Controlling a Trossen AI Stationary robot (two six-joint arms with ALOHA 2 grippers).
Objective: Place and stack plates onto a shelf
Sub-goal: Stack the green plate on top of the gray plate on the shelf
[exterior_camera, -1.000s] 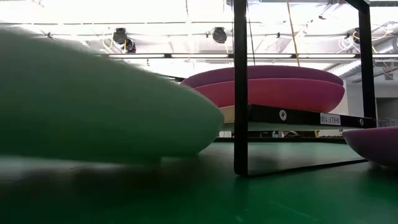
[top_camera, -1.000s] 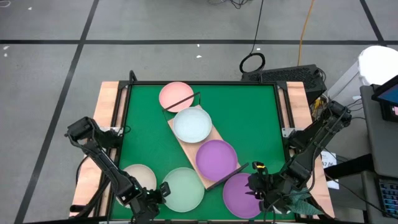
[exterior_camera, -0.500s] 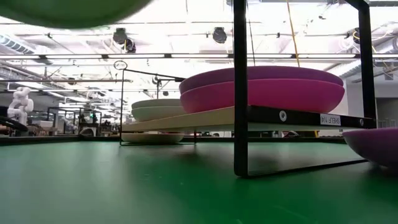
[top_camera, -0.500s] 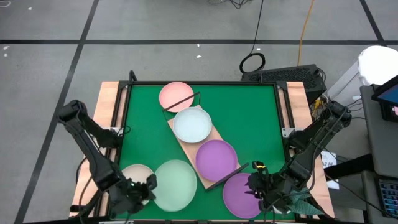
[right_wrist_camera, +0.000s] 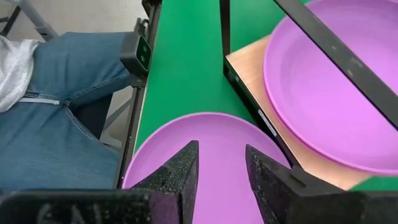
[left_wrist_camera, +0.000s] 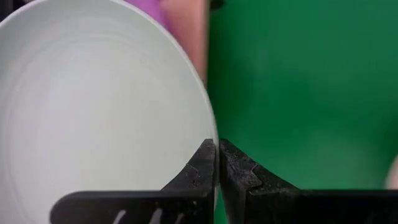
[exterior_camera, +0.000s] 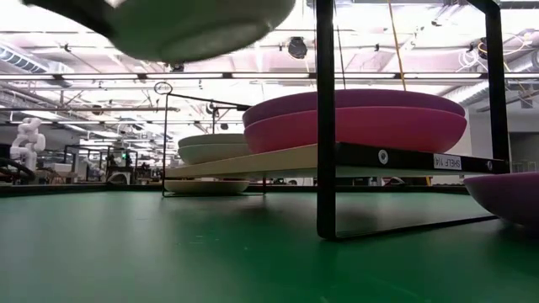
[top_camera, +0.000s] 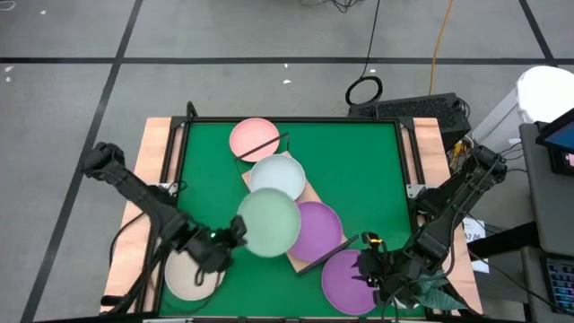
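Green mat (top_camera: 359,170), left claw (top_camera: 235,235) gripping mint plate (top_camera: 267,223) above shelf (top_camera: 309,191), right claw (top_camera: 375,269) open.

**Even overhead light, blown-out ceiling in the low view**

From above, the scene is evenly and brightly lit, with only soft, short shadows beside the shelf (top_camera: 289,213) on the green surface (top_camera: 359,170). In the low view the ceiling lights behind burn out to white glare, and the mint plate (exterior_camera: 194,25) near the lens is blurred. The left wrist view is soft: the mint plate's face looks washed-out and the green beyond it is out of focus. The right wrist view is crisp, its own fingers (right_wrist_camera: 177,171) included.
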